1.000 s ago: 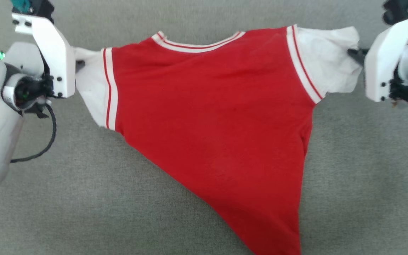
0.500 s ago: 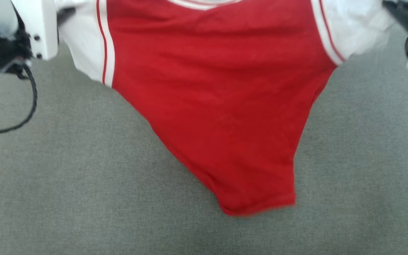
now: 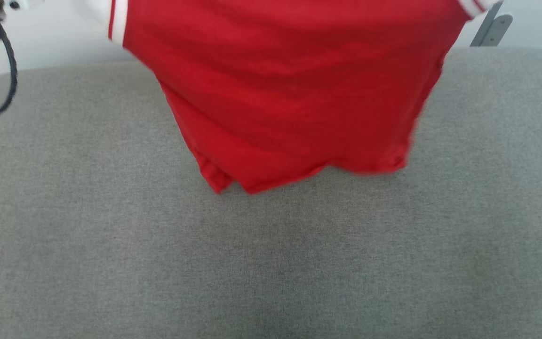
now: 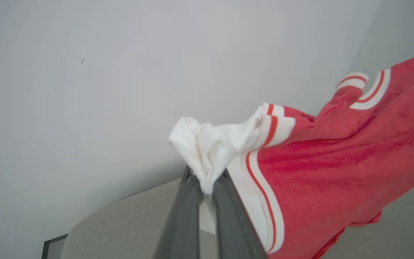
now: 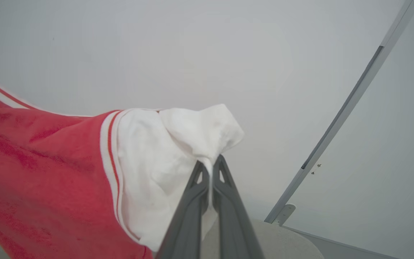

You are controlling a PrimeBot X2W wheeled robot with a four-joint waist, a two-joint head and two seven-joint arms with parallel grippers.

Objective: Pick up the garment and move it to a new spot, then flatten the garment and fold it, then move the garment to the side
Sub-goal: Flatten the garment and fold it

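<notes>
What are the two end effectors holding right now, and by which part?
The garment, lifted by both sleeves: the left end effector pinches one bunched white sleeve, the right end effector the other sleeve.

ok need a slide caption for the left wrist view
Left gripper shut on the white sleeve of the red garment, held up over the grey cushion before a pale wall.

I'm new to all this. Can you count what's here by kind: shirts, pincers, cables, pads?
Red shirt: 1
Pincers: 2, the left pincer and the right pincer, each shut on a white sleeve
Black cable: 1
Grey pad: 1
Total: 5
</notes>
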